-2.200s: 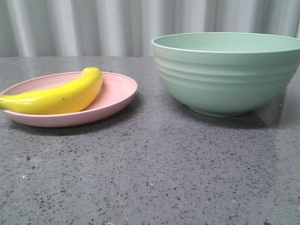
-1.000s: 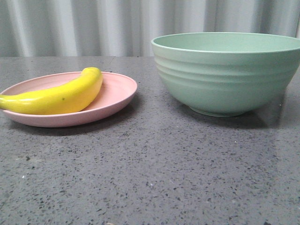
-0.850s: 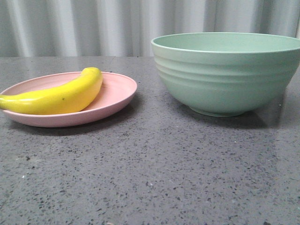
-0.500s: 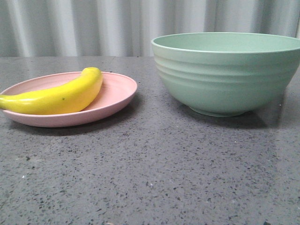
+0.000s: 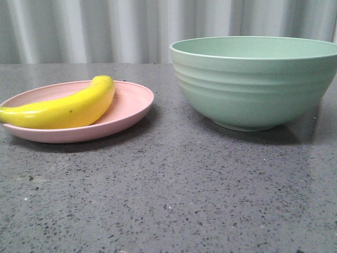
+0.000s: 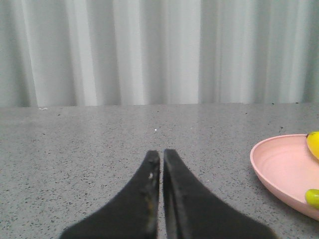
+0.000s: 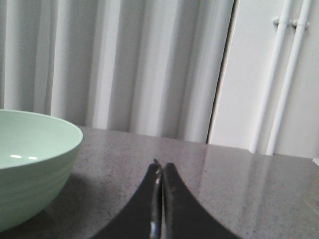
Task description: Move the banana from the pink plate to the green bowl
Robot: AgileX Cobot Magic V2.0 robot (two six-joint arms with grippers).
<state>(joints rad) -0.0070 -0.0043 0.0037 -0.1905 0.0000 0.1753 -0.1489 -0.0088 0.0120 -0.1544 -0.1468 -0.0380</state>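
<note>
The yellow banana [image 5: 66, 109] lies across the pink plate [image 5: 131, 103] at the left of the front view. The green bowl [image 5: 253, 79] stands upright at the right, apart from the plate. Neither gripper shows in the front view. My left gripper [image 6: 161, 154] is shut and empty, low over the table to the left of the plate [image 6: 281, 167]; two bits of banana [image 6: 314, 144] show at that view's edge. My right gripper [image 7: 160, 165] is shut and empty, to the right of the bowl [image 7: 30, 159].
The grey speckled table [image 5: 168, 195] runs forward from the plate and bowl. A pale curtain [image 5: 105, 29] hangs behind the table. White pipes [image 7: 291, 74] run down the wall at the far right.
</note>
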